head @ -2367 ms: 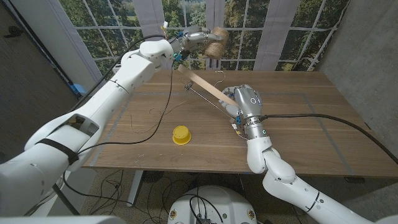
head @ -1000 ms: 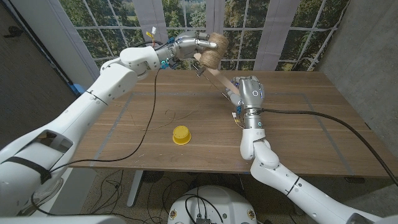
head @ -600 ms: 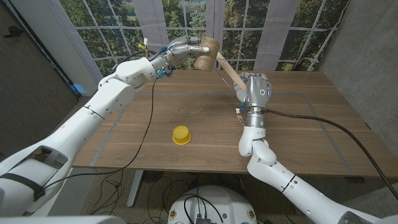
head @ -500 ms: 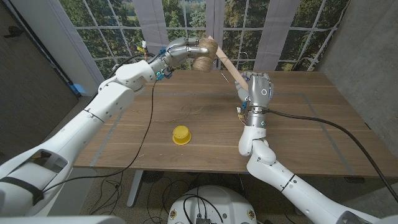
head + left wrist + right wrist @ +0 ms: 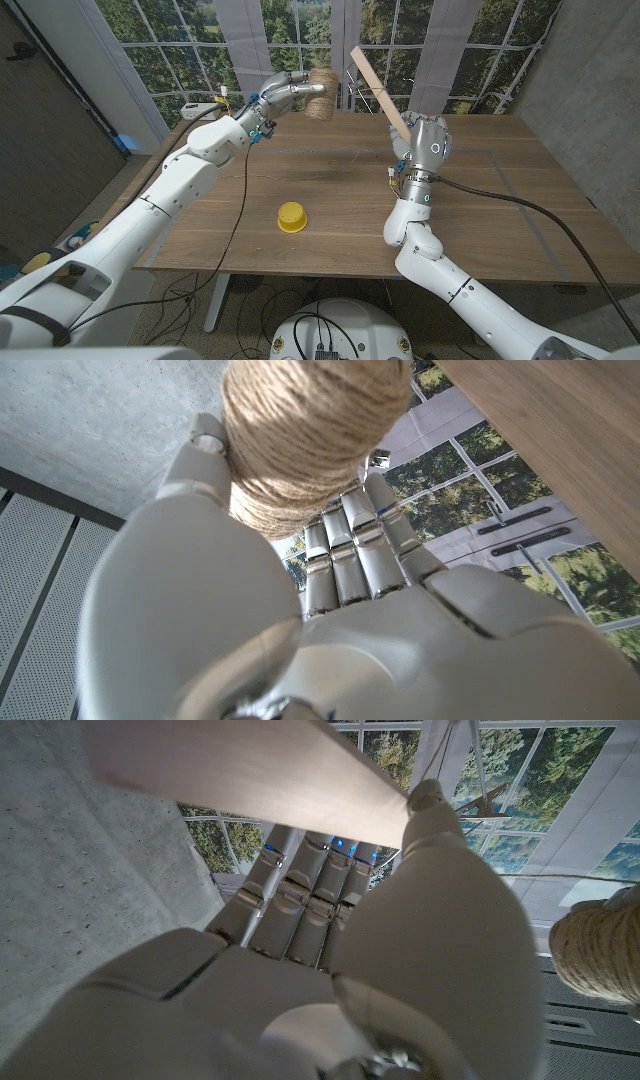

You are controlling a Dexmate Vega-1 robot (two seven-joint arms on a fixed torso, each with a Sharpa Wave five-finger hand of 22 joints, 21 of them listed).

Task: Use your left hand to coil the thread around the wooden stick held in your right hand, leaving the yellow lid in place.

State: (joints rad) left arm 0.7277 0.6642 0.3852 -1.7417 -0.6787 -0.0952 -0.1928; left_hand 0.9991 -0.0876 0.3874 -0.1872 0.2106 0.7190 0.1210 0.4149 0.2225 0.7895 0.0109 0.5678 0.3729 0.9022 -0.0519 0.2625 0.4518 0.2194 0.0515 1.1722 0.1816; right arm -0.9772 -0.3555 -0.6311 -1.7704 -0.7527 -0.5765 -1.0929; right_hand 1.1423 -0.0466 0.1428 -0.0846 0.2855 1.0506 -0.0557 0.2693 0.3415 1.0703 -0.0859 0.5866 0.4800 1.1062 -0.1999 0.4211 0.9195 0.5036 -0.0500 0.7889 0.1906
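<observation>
Head view: the left hand (image 5: 285, 93) holds the thread ball (image 5: 321, 82) just left of the wooden stick (image 5: 379, 93), which slants up from the gripping right hand (image 5: 424, 142)

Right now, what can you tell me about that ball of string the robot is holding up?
The twine spool is a fat roll of rough tan fibre, wound in tight even turns. The left hand grips it in the air above the table's far edge, near the window. In the left wrist view its fingers wrap the spool. Its core is hidden.
</observation>
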